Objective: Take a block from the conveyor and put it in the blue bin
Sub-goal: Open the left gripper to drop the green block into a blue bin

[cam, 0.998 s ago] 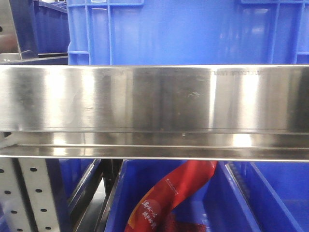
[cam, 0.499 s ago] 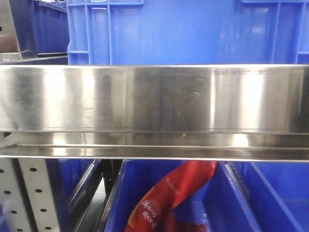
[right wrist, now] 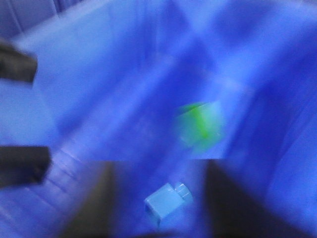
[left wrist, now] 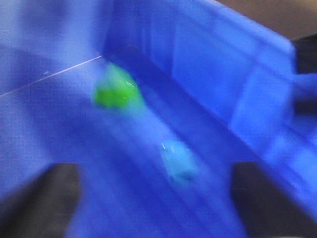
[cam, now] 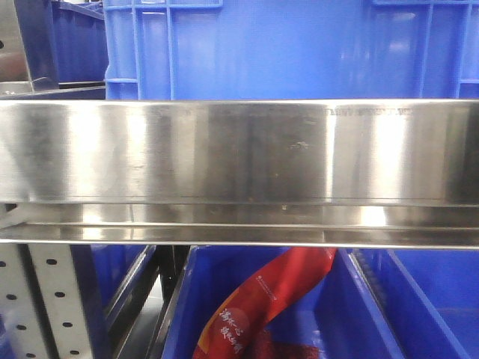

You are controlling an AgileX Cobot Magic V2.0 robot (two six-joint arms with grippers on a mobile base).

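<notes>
Both wrist views are blurred and look down into a blue bin (left wrist: 208, 59). A light blue block (left wrist: 178, 161) and a green block (left wrist: 116, 91) lie on its floor. My left gripper (left wrist: 153, 171) is open and empty above the floor, its dark fingers (left wrist: 42, 198) wide apart. In the right wrist view the light blue block (right wrist: 166, 202) shows between the spread fingers (right wrist: 94, 198) of my right gripper (right wrist: 158, 168), touching neither. The green block (right wrist: 199, 124) lies beyond it. The conveyor is out of view.
In the front view a wide shiny steel rail (cam: 239, 153) crosses the frame. A blue crate (cam: 284, 48) stands above it. Below, another blue bin (cam: 374, 314) holds a red bag (cam: 262, 307). Dark shapes (right wrist: 17, 166) at the right wrist view's left edge look like other gripper fingers.
Only the bright reflections on the steel rail shift slightly. The bins and red bag have not moved.
</notes>
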